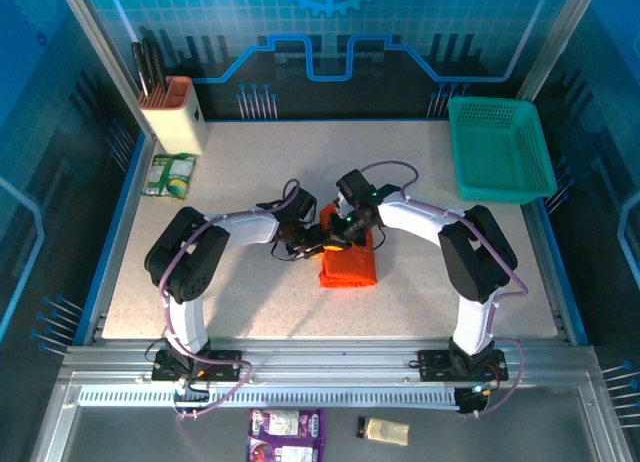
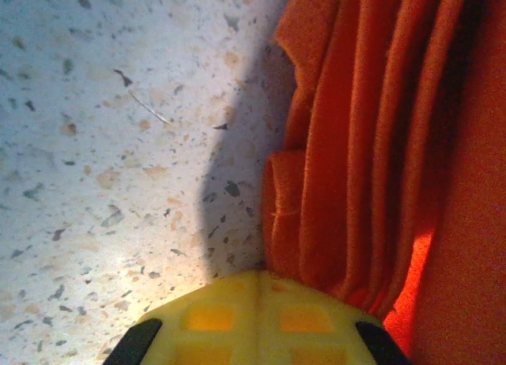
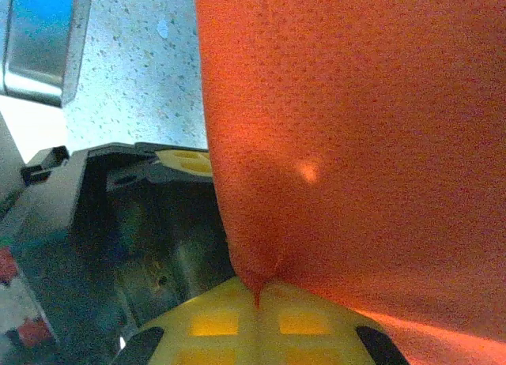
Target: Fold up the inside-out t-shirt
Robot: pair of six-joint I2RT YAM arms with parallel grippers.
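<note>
A: The left end effector [image 2: 259, 317] and right end effector [image 3: 257, 317] each pinch the inside-out t-shirt [image 1: 348, 265], bunched mid worktop [image 1: 260, 302].
B: Open room all round; green basket [image 1: 500, 152] far right, knife block [image 1: 172, 112] far left.

A pale speckled surface [image 1: 250, 302] with blue edging sits inside blue walls [image 1: 400, 42] printed with a white grid, stepped lines and a gear. A ribbed metal rail [image 1: 330, 367] runs along its near edge.
</note>
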